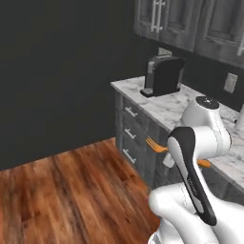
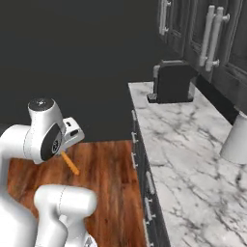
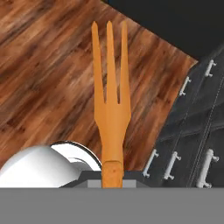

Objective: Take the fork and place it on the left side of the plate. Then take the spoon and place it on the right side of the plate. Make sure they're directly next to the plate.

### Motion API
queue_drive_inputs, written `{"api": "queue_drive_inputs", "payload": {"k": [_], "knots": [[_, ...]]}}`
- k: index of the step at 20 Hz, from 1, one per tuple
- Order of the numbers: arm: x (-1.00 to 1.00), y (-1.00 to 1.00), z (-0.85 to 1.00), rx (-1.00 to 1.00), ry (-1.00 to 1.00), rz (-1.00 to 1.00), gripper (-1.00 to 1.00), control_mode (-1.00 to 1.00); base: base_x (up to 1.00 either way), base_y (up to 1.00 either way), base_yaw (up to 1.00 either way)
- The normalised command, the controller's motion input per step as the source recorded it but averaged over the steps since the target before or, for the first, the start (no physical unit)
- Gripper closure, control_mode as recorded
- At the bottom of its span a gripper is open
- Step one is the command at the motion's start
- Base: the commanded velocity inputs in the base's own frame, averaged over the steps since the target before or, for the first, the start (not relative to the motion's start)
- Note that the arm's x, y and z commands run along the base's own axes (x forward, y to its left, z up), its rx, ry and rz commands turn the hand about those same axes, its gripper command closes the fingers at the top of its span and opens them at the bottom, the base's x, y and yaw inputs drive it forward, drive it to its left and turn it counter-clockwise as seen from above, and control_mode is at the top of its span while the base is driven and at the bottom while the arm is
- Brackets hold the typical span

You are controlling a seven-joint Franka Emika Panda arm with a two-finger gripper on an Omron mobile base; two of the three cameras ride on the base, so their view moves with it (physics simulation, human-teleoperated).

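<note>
The pincer (image 3: 112, 180) is clenched on the fork (image 3: 111, 105), gripping it around the middle so that the three tines stick straight out ahead of it. Below the pincer is the wooden floor (image 3: 43, 78), not the worktop (image 2: 183, 154); the drawer fronts (image 3: 192, 131) of the cabinet are just off to its side. In the left base view the orange fork (image 1: 156, 146) pokes out from behind the arm in front of the cabinet face, tines toward the drawers.

The plate and the spoon are not visible from here, so the fork is probably early in its carry, with its spot on the plate's left not yet reached.

The main risk is the grip itself. A hold around the middle of a slim fork leaves both ends free, so a quick swing could let the fork pivot or slip and drop to the floor. The tines are out over open floor, clear of the drawers and the worktop edge; moving in too low could knock them and twist the fork in the pincer.
</note>
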Motion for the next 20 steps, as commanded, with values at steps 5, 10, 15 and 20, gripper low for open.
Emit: {"api": "queue_drive_inputs", "payload": {"k": [5,10,15,20], "knots": [[0.00,0.00,0.00,0.00,0.00,0.00,1.00,1.00,0.41,0.47,0.68],[0.00,0.00,0.00,0.00,0.00,0.00,1.00,1.00,0.46,0.43,0.66],[0.00,0.00,0.00,0.00,0.00,0.00,1.00,1.00,0.61,0.35,0.63],[0.00,0.00,0.00,0.00,0.00,0.00,1.00,1.00,0.88,0.22,0.51]]}}
